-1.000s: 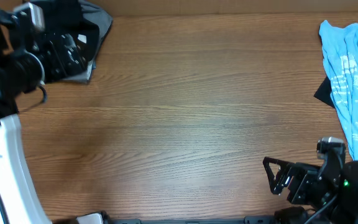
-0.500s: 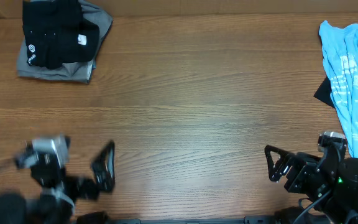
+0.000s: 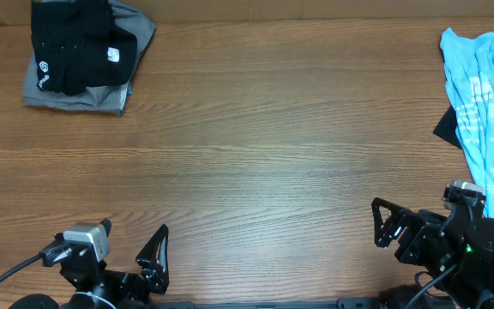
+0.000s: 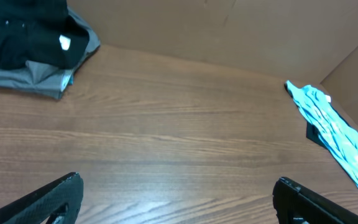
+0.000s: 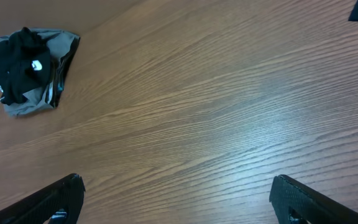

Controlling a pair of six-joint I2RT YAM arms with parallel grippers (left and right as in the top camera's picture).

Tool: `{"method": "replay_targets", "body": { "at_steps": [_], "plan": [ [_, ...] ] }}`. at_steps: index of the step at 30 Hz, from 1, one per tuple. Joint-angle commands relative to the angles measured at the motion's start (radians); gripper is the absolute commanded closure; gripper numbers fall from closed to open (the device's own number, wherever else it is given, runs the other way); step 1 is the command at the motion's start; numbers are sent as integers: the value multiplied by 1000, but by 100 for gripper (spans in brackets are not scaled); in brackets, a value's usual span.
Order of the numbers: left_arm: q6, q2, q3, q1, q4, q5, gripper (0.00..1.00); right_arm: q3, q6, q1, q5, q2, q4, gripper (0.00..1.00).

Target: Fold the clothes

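The left gripper (image 4: 179, 186) and the right gripper (image 3: 384, 225) both stand spread wide, holding nothing, raised well above the table's (image 3: 256, 154) near edge. Well apart from them, at the far left corner, the black T-shirt (image 3: 75, 47) lies bundled, apparently folded, atop a grey garment (image 3: 101, 99).

Overhead top-down; wrist views lower, sharing table (image 3: 256, 172)

**No words to read**

No word or number is clear enough to read. At the upper left of the overhead view, the black shirt (image 3: 80, 47) has a small round white logo (image 3: 45, 78) and a small white tag (image 3: 112, 56). Both are too tiny to make out. At the right edge, the blue shirt (image 3: 491, 129) has white print (image 3: 470, 103) on it, too blurry to read.
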Motion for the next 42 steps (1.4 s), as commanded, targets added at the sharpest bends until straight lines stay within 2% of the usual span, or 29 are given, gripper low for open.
{"method": "replay_targets", "body": {
  "at_steps": [1,21,27,31,35,42],
  "plan": [
    [-14,-9,-6,-5,-8,4,0,0,5,5,15,-5,0,0],
    [-14,-9,-6,-5,-11,3,0,0,5,5,15,-7,0,0],
    [-14,-9,-6,-5,-11,3,0,-10,-7,-16,41,-60,-13,0],
    [-14,-9,-6,-5,-11,3,0,-116,-63,-34,70,-153,114,0],
    [-14,-9,-6,-5,-11,3,0,-316,-140,-57,66,-281,308,0],
    [-14,-9,-6,-5,-11,3,0,-723,-143,-114,-32,-486,792,0]
  ]
}}
